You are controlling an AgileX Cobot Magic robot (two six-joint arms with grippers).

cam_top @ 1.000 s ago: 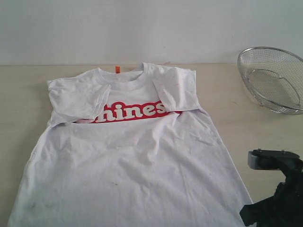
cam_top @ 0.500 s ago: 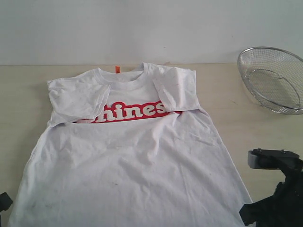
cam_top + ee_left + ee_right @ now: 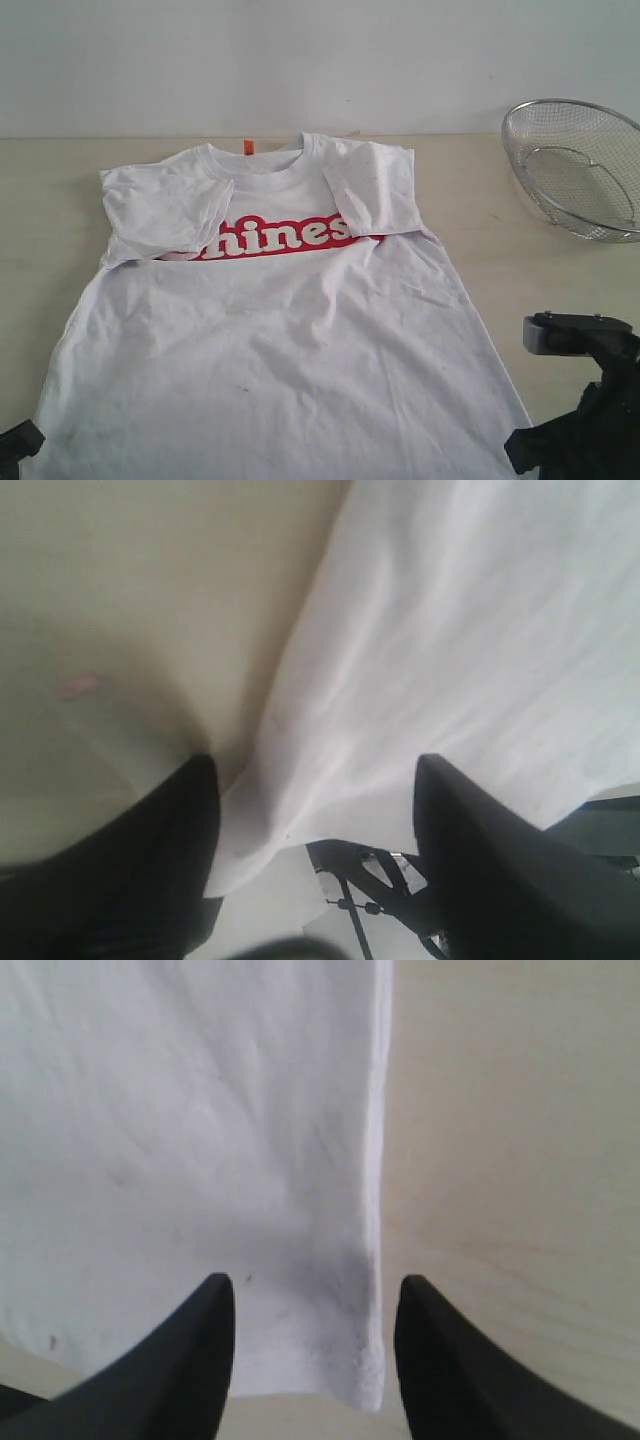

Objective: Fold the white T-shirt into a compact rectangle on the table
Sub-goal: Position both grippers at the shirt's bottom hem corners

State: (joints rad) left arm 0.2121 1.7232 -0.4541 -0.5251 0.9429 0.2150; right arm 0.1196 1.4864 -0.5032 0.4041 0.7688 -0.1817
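**One shirt, two open claws**

The white T-shirt (image 3: pixel 280 340) lies flat on the table (image 3: pixel 50 200), front up and wrinkled. Both sleeves (image 3: pixel 165 210) are folded in over the red word band (image 3: pixel 275 238). There is one shirt, one wire basket (image 3: pixel 575 165) and two claws. The left claw (image 3: pixel 315 770) hangs wide open over one bottom corner of the shirt. The right claw (image 3: pixel 315 1285) hangs wide open over the other corner.

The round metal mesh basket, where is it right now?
The round wire-mesh metal basket sits at the far right of the pale beige table in the exterior view, apart from the white T-shirt.
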